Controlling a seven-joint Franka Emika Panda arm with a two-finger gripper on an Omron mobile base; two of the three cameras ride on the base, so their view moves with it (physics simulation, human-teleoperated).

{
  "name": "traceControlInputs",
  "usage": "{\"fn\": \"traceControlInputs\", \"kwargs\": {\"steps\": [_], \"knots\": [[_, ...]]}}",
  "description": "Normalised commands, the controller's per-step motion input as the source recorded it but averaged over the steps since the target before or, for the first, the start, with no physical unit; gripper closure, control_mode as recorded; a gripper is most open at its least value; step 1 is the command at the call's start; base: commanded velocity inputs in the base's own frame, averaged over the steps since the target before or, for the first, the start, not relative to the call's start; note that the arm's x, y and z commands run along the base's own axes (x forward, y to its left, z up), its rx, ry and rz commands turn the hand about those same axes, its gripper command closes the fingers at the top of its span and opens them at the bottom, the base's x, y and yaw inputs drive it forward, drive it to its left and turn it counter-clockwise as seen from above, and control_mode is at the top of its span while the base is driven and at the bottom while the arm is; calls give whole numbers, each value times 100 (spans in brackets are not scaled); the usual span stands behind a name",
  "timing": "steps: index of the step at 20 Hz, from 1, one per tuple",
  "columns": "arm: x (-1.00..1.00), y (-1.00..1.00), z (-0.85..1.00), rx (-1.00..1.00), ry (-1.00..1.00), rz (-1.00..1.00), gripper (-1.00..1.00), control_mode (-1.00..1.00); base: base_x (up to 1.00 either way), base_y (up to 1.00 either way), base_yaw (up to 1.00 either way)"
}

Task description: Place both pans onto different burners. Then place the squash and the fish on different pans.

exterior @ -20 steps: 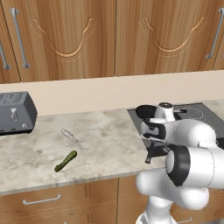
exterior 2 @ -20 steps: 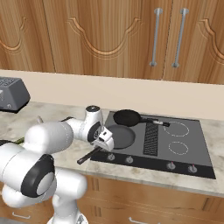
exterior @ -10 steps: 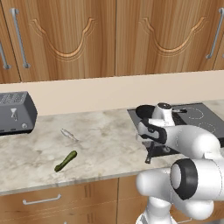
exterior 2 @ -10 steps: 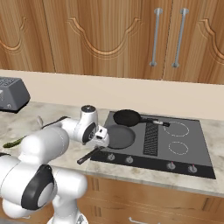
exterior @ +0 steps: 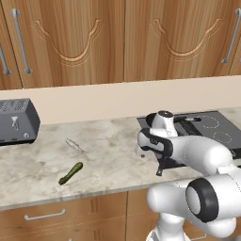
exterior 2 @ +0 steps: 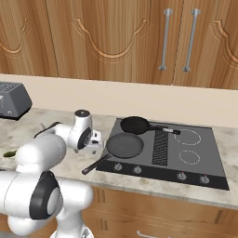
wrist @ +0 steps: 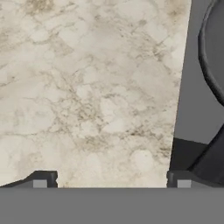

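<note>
Both pans sit on the cooktop [exterior 2: 204, 158] already: the wider pan [exterior 2: 124, 145] on the near left burner, its long handle reaching off the front edge over the surface [exterior: 103, 146], and the smaller pan [exterior 2: 135, 124] on the far left burner with its handle pointing right. So the pan half of the task looks done, and the food half is the step in hand.

The hand [wrist: 111, 178] hangs over bare marble just left of the cooktop's edge, looking down at it. Its two fingertips [wrist: 43, 179] stand wide apart with nothing between them (the dark curve at the right of the hand view is the rim of the wider pan).

The squash [exterior: 70, 173] lies near the front edge of the surface, well to the left of the hand. The fish [exterior: 74, 144] lies a little farther back, just beyond the squash, with the toaster [exterior: 16, 121] farther left. Neither is on a pan.

Judging from this, the next move calls for a long reach left across the surface, lining the open fingers across the narrow body of one item, lowering and closing on it. The fish is thin and flat, so it will likely be the harder grasp.
</note>
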Motion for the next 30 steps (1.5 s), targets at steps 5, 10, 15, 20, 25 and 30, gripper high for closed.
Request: {"fn": "traceControlInputs", "kwargs": {"steps": [5, 10, 15, 20, 25, 30], "knots": [[11, 49, 0, 0, 0, 11, -100, -100, 0, 0, 0], [17, 37, 0, 0, 0, 7, -100, -100, 0, 0, 0], [20, 34, 0, 0, 0, 8, -100, -100, 0, 0, 0], [9, 36, 0, 0, 0, 14, -100, -100, 0, 0, 0], [4, 41, 0, 0, 0, 16, -100, -100, 0, 0, 0], [3, 46, 0, 0, 0, 13, -100, -100, 0, 0, 0]]}}
